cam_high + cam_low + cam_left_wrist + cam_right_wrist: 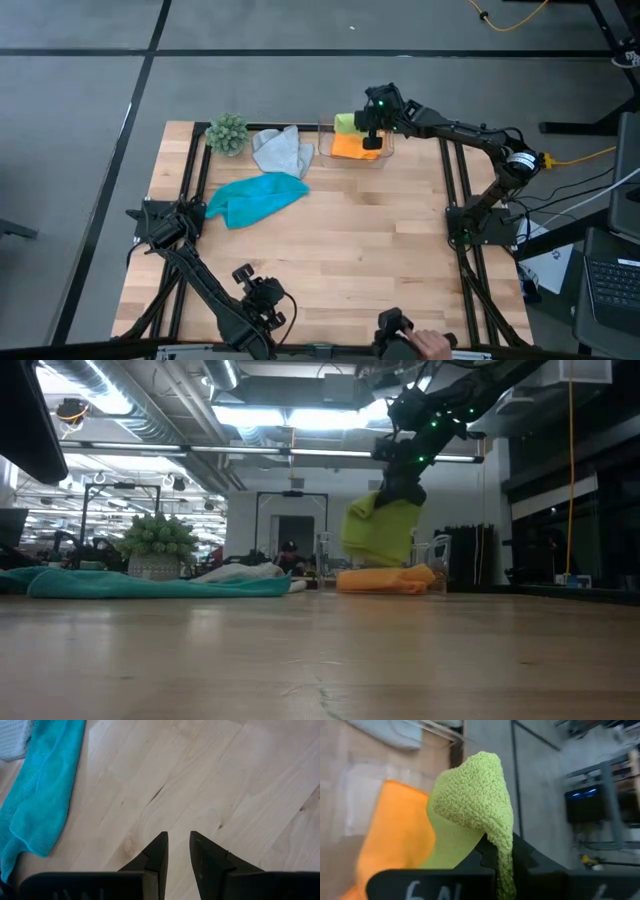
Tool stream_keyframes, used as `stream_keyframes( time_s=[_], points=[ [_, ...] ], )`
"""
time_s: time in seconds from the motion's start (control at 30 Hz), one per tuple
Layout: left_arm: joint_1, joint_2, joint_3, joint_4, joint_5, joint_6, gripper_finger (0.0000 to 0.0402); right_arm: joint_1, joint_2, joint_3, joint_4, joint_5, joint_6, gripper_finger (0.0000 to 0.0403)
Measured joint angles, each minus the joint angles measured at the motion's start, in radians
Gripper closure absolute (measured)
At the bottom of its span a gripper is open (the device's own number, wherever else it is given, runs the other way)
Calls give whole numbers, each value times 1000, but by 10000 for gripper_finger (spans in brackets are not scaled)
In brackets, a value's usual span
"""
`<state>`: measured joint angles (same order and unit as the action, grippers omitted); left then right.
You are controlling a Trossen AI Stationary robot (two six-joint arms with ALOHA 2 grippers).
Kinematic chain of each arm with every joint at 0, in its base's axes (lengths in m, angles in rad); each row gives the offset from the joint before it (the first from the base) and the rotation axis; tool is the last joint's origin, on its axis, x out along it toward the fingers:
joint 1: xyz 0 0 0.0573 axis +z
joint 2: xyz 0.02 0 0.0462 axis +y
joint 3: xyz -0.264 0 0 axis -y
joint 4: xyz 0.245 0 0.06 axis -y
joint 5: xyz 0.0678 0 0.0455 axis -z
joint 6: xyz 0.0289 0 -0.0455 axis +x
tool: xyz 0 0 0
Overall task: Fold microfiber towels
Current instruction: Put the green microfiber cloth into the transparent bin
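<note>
Our right gripper (499, 851) is clamped on the lime green towel (470, 805), which hangs from the fingers above the clear plastic box (385, 152) at the table's (380, 230) far edge. Below it, the orange towel (352, 147) lies in the box. From the low view we see the lime towel (380, 532) lifted clear of the orange one (385, 579), which the high view only partly hides under the arm. Its nubbly pile shows in the right wrist view, folded over the fingers. Our left gripper (178, 851) waits near the front, fingers slightly apart, with the turquoise towel (255, 197) crumpled beside the light grey towel (282, 151) and the small plant (227, 133).
</note>
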<state>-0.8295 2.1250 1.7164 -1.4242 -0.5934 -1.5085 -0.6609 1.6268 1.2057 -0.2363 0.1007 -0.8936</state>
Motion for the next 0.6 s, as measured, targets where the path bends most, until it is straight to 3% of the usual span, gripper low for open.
stream_keyframes(
  time_s=[0.23,0.4,0.6],
  points=[
    [0,0,0,0,0,0,330,0,0,0,2,29,-76,389],
    [0,0,0,0,0,0,330,0,22,1,-33,-45,13,389],
    [0,0,0,0,0,0,330,12,96,1,-45,-49,82,390]
  ],
)
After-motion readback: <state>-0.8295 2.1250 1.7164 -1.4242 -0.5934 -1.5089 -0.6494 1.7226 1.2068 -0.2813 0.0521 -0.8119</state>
